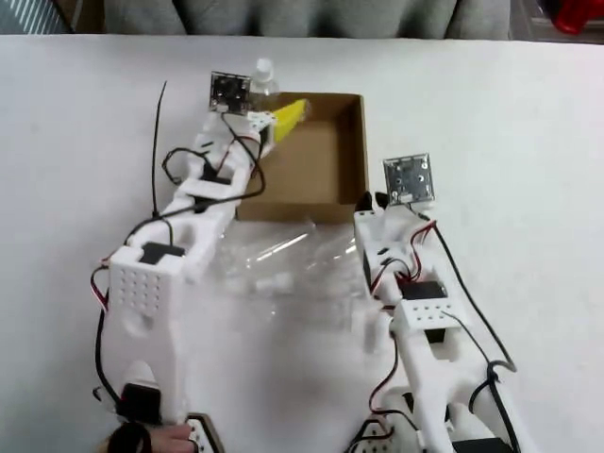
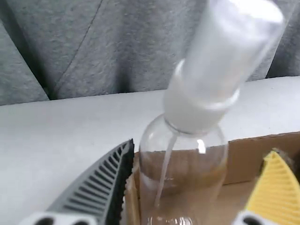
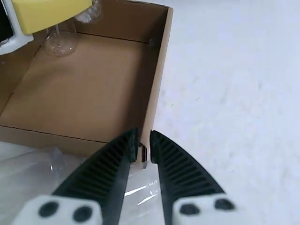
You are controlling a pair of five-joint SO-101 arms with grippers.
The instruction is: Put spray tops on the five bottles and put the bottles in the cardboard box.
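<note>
Left end effector (image 2: 200, 149) is open astride the spray-topped bottle (image 2: 183, 173), which stands in the far corner of the cardboard box (image 3: 84, 93), apparently for release. Right end effector (image 3: 144, 137) is closed on the box's near corner wall, probably steadying it.

Right gripper (image 3: 144, 140) fingers (image 3: 112, 164) pinch the cardboard box (image 3: 157, 79) corner.

Robotics lab or test bench. White table (image 1: 528, 113) carries two white printed arms, left arm (image 1: 189, 217) and right arm (image 1: 415, 311), loose wiring (image 1: 157, 160) on show, bare camera board (image 1: 229, 92) above each wrist. Grey fabric backdrop (image 2: 93, 47) hangs beyond the arms, past the table's far edge.
</note>
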